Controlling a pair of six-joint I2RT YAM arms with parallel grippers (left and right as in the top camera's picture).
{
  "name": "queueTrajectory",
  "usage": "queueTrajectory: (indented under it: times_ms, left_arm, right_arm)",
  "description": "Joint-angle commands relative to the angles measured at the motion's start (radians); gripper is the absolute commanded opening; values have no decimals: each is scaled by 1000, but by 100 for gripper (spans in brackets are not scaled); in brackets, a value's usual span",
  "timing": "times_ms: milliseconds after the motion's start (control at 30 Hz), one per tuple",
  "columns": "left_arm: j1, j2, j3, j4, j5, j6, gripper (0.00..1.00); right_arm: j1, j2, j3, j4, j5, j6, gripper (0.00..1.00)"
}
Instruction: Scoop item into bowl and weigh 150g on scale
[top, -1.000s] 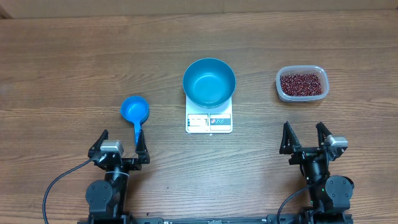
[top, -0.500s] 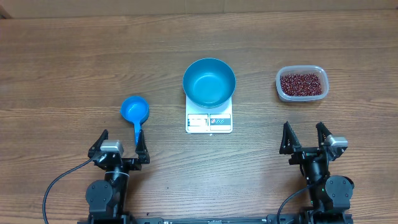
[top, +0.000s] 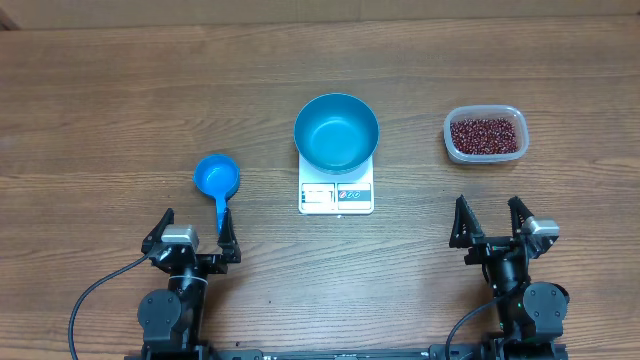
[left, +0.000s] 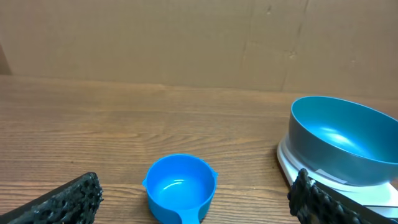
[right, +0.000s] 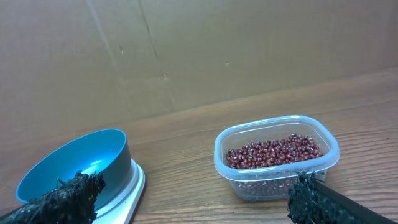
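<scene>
A round, deep, bright blue bowl (top: 336, 132) sits on the small flat white square digital scale (top: 336, 197) at the middle of the brown wooden table (top: 120, 100), covering the back of the scale and leaving the front edge with its display window bare. To the robot's right, well apart from the scale, stands a clear rounded-rectangular plastic tub (top: 447, 138) holding a loose heap of small dark red-brown beans (top: 486, 135); the bowl's inside shows only smooth blue wall. To the left of the scale lies a small blue plastic handled scoop (top: 216, 178), cup upward, its handle pointing toward the left gripper (top: 195, 225). That gripper's fingers stand spread wide with nothing clamped; the handle's end lies on the table, well below them. The right gripper (top: 488, 215) rests near the table's front edge, below the tub, its fingers equally wide apart and empty.
</scene>
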Motion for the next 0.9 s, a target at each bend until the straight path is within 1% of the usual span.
queueTrajectory:
  times_ms: [0, 267, 367, 433, 533, 633, 867]
  left_arm:
    - [5, -11, -4, 19, -55, 23, 100]
    - [6, -11, 10, 61, -66, 21, 100]
    - [6, -11, 54, 49, -77, 23, 100]
    - [6, -10, 100, 17, -109, 23, 100]
    - [6, -3, 206, -72, -179, 39, 100]
    - [6, 31, 315, -145, -188, 110, 100]
    - [6, 224, 602, -288, -277, 121, 100]
  right_arm:
    - [4, -8, -10, 4, -2, 2, 100]
    - [4, -8, -10, 4, -2, 2, 100]
    - [4, -8, -10, 5, -2, 2, 100]
    - [4, -8, -10, 4, -2, 2, 100]
    - [4, -8, -10, 5, -2, 2, 100]
    - [4, -8, -10, 5, -2, 2, 100]
    - [4, -8, -10, 4, -2, 2, 100]
